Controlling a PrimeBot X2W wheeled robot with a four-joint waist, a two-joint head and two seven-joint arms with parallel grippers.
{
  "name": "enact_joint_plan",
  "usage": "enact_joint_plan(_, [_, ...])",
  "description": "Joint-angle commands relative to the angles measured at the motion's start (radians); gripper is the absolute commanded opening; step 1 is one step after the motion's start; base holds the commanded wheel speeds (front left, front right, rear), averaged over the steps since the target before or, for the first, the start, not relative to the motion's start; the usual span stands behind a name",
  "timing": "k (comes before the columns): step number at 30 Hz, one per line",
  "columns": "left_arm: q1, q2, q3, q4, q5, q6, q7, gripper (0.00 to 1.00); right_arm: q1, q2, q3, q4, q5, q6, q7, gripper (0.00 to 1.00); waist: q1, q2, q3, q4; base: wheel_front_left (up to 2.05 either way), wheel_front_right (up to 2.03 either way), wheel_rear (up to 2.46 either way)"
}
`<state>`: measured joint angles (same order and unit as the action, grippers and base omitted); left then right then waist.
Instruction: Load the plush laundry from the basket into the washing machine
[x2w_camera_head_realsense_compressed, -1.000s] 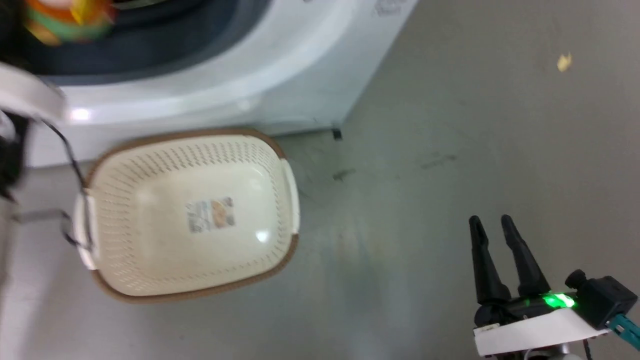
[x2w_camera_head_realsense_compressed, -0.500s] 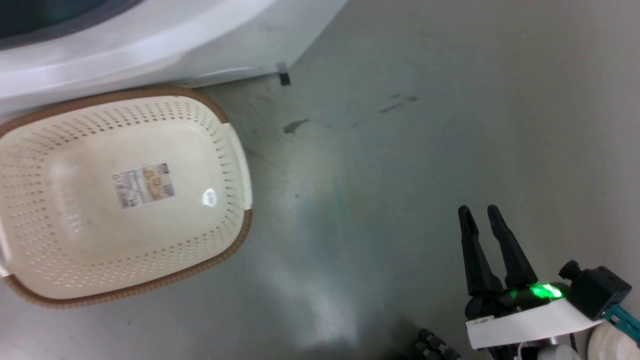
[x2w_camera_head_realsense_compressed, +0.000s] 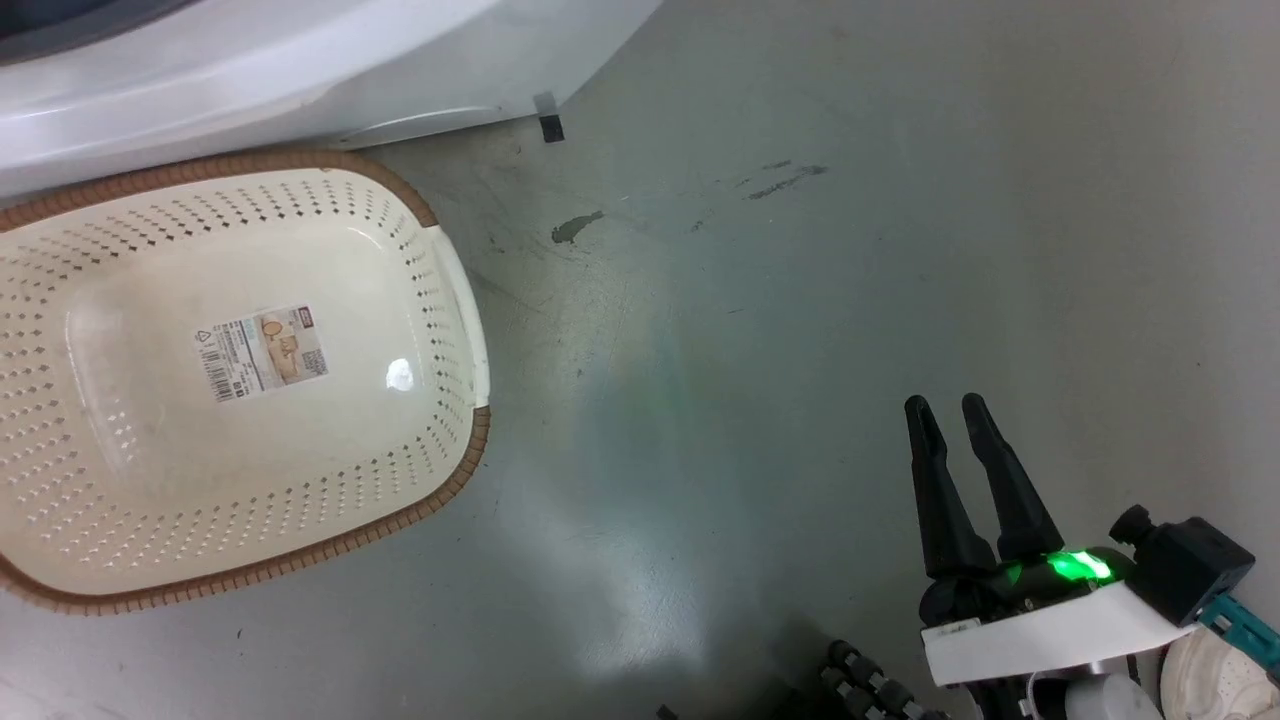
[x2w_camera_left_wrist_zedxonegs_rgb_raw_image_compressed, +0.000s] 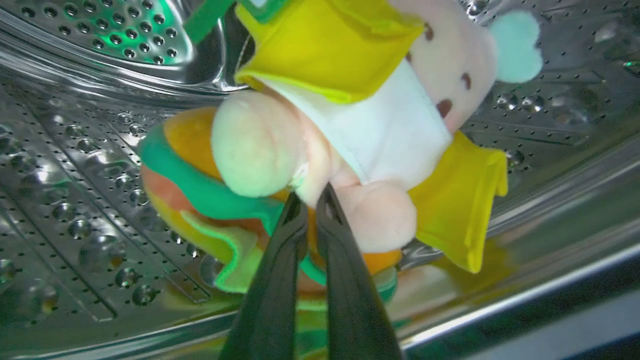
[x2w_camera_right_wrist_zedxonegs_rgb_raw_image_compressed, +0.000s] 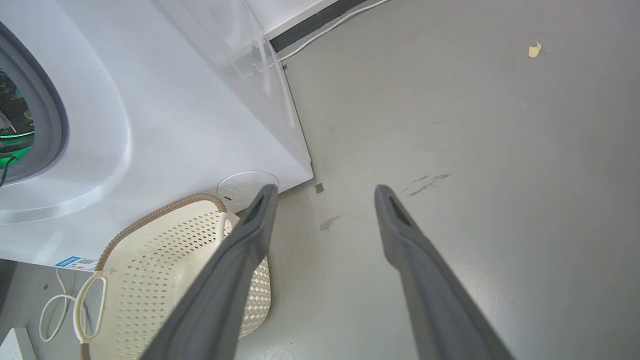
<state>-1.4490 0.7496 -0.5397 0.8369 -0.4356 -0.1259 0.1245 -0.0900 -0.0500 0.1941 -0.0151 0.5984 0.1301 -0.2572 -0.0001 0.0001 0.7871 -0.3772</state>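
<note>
Grey floor (x2w_camera_head_realsense_compressed: 800, 330) with dark scuffs (x2w_camera_head_realsense_compressed: 790, 182), a yellowish scrap (x2w_camera_right_wrist_zedxonegs_rgb_raw_image_compressed: 535, 49), a white wall-side cable (x2w_camera_right_wrist_zedxonegs_rgb_raw_image_compressed: 330, 30).

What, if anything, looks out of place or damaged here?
Minor only: a yellowish scrap lies on the floor away from the washer, and a dark stain and scuffs mark the floor near its corner. The basket sits level and empty; the toy is in the drum, pinched by the left fingers.

1. Light was bright and even; a white glare spot sat on the basket (x2w_camera_head_realsense_compressed: 398, 375), and a pale sheen lay on the floor (x2w_camera_head_realsense_compressed: 640, 580).
2. The drum (x2w_camera_left_wrist_zedxonegs_rgb_raw_image_compressed: 75, 175) glittered with green-tinted reflections; the close toy (x2w_camera_left_wrist_zedxonegs_rgb_raw_image_compressed: 325, 125) looked soft.
3. The washer (x2w_camera_right_wrist_zedxonegs_rgb_raw_image_compressed: 175, 125) edges bowed in the right wrist view.
</note>
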Motion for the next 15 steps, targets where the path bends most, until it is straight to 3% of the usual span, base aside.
enact_joint_plan(1, [0.03,-0.004,-0.023,0.026,-0.03,-0.005,0.014,0.0,-0.016,0.0,0.0,-0.004,-0.005,0.001,-0.005,1.0,0.0001,-0.0001,-0.001,0.003,0.0,0.0,0.0])
enact_joint_plan(7, [0.025,0.004,-0.104,0.033,-0.096,-0.005,-0.001,0.0,-0.025,0.0,-0.002,0.002,-0.012,0.001,-0.005,1.0,0.0001,-0.0001,-0.021,0.017,0.0,0.0,0.0])
enact_joint_plan(8, [0.027,0.003,-0.111,0.038,-0.107,-0.005,-0.01,0.17,-0.026,0.0,-0.003,0.004,-0.015,0.001,-0.005,1.0,0.0001,-0.0001,-0.029,0.02,0.0,0.0,0.0])
enact_joint_plan(9, [0.029,0.002,-0.116,0.046,-0.118,-0.005,-0.019,0.85,-0.026,0.0,-0.005,0.005,-0.018,0.001,-0.005,1.0,0.0001,-0.0001,-0.038,0.023,0.0,0.0,0.0])
enact_joint_plan(10, [0.036,0.0,-0.126,0.056,-0.124,-0.005,-0.024,1.0,-0.026,0.0,-0.007,0.007,-0.021,0.001,-0.005,1.0,0.0001,-0.0001,-0.049,0.025,0.0,0.0,0.0])
enact_joint_plan(15, [0.086,-0.025,-0.163,0.098,-0.163,-0.005,-0.076,1.0,-0.019,0.0,-0.026,0.024,-0.048,0.001,-0.005,1.0,0.0001,-0.0001,-0.127,0.051,0.0,0.0,0.0])
